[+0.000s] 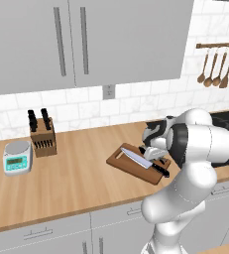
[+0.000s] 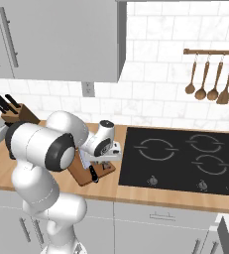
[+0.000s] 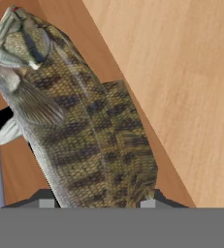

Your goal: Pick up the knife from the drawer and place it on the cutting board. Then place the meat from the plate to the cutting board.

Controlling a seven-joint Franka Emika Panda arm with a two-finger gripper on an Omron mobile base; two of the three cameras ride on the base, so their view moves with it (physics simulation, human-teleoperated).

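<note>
The gripper [image 3: 93, 206] has its fingertips cut off by the bottom of the hand view, where the meat [image 3: 79, 121], a scaly fish-patterned body, covers the space between them, so contact cannot be judged. In the left base view the gripper hides part of the far right edge of the cutting board [image 1: 128, 161]. In the right base view the arm hides most of the board and the blade of the knife [image 2: 92, 173] below the gripper.
</note>
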